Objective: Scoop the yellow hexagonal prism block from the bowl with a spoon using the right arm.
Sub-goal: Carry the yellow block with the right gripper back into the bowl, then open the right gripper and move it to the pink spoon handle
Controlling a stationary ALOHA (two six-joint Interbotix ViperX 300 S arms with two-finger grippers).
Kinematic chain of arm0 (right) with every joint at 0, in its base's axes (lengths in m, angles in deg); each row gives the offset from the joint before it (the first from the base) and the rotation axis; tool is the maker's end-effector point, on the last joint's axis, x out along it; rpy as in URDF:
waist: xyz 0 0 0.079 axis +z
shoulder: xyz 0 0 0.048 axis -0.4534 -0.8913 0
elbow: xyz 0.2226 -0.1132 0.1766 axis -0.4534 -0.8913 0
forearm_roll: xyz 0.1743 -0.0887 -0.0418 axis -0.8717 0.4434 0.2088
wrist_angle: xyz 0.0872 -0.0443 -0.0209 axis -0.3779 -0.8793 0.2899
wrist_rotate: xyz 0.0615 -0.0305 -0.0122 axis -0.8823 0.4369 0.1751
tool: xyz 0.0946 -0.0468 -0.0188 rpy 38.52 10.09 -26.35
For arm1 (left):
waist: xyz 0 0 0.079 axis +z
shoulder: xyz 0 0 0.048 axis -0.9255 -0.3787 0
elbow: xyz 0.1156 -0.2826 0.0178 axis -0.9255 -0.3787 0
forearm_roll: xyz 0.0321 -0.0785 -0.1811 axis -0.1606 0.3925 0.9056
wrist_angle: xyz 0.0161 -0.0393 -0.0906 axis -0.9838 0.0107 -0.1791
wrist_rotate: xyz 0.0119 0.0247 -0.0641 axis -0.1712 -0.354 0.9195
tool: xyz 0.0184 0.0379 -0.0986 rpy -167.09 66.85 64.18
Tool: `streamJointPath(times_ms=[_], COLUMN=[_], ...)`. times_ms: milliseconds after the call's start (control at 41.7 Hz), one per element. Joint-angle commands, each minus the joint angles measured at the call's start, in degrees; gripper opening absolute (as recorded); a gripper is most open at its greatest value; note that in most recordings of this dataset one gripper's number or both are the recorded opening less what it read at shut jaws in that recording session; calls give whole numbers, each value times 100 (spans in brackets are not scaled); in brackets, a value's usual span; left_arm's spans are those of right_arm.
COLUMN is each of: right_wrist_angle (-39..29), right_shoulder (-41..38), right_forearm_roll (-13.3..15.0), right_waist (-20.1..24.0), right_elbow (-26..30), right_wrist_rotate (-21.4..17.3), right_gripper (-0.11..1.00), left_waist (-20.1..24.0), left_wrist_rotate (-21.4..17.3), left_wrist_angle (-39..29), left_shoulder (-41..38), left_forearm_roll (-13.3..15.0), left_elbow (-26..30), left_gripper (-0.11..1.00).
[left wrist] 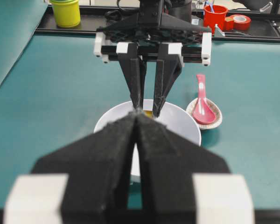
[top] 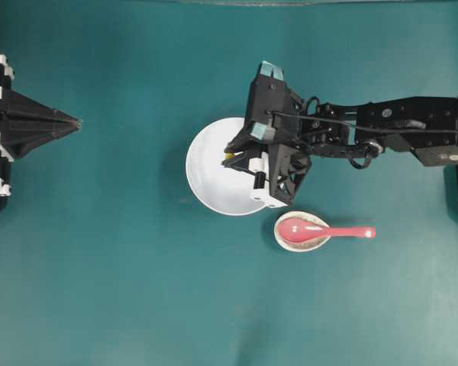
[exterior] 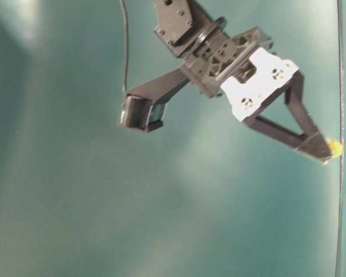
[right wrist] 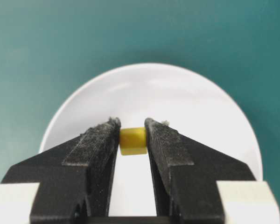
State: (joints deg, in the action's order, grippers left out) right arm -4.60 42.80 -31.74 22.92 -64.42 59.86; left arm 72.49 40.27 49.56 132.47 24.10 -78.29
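Note:
My right gripper [right wrist: 132, 127] is shut on the tiny yellow hexagonal prism block [right wrist: 133, 140], pinching it between the fingertips above the white bowl [right wrist: 177, 100]. In the overhead view this gripper [top: 230, 157] hangs over the bowl's [top: 208, 174] right half, with the block [top: 229, 155] at its tips. The block also shows in the table-level view [exterior: 335, 148]. The pink-red spoon [top: 320, 231] lies in the speckled spoon rest [top: 299, 245], below and right of the bowl, with nothing holding it. My left gripper [top: 75, 122] is shut and empty at the far left.
In the left wrist view, a yellow cup [left wrist: 65, 11], a red cup [left wrist: 214, 16] and a tape roll [left wrist: 240, 21] stand on the black rail behind the table. The teal mat [top: 137, 290] covers the table.

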Motion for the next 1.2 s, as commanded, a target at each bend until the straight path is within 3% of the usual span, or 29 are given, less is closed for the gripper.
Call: streamJointPath(times_ms=[0,336,552,695,935,1175], right_wrist_angle=[123,176,176,413,1512,2373], right_shoulder=[176,176,316,624,1406,1986], right_forearm_roll=[-35,-35,-35,-79,-114,-413], right_waist=[35,62,167,369,826,1107], right_elbow=[-9,-44,-264,-694,-1644,-2505], right_wrist_rotate=[0,0,0,-9,-132,-132], right_gripper=[30,53,55,55,55,55], left_waist=[9,9,0,0,9,0], left_wrist_rotate=[9,9,9,9,9,9], left_wrist_angle=[35,35,26,35,35,26], left_shoulder=[-44,-53,-53,-62,-62,-62], left_forearm_roll=[-18,-9,-18,-18,-18,-18], left_elbow=[132,132,123,123,123,123], left_gripper=[0,0,0,0,0,0])
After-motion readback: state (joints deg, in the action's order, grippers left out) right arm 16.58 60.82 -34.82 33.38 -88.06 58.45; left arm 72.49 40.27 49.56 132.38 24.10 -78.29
